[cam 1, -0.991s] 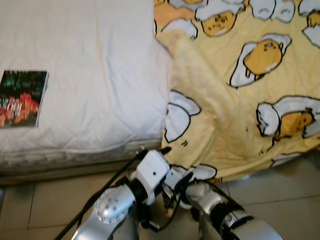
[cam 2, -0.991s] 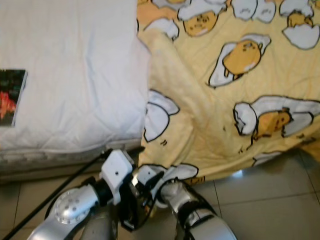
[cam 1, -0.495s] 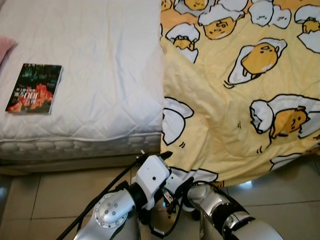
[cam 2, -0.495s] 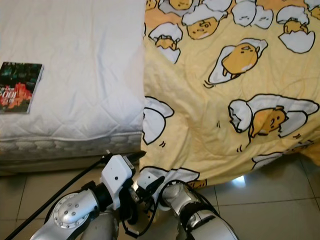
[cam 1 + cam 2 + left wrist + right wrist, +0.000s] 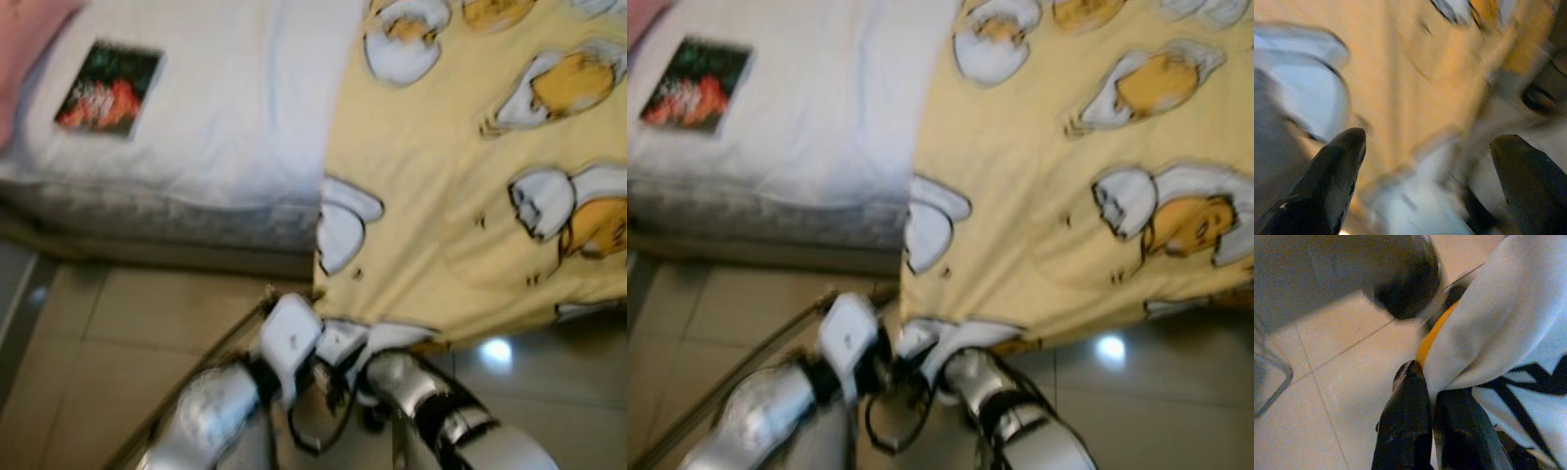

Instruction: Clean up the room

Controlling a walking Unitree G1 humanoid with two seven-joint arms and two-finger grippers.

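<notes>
- The right pincer (image 5: 1432,431) is clamped on the hem of the yellow blanket (image 5: 460,186), its two black fingers (image 5: 1405,426) pressed together with the white-and-orange edge pinched between them; it sits low over the tiled floor (image 5: 127,333) because that corner of the blanket droops off the bed and has to be gathered from below.
- Just beside it, the left pincer (image 5: 1425,147) stands with its fingers wide apart and nothing between them, aimed at the same hanging fabric, likely so that it can take a second hold on the edge.
- Above and beyond both pincers the blanket, printed with egg characters, spreads up across the bed, so lifting the held corner looks like the way to pull it back on straight.
- Farther off, up and to the left of the left pincer, the white mattress (image 5: 245,117) lies bare.
- Farthest, a book (image 5: 108,75) lies flat on that mattress, well apart from both pincers, next to something pink (image 5: 24,39) at the edge.
</notes>
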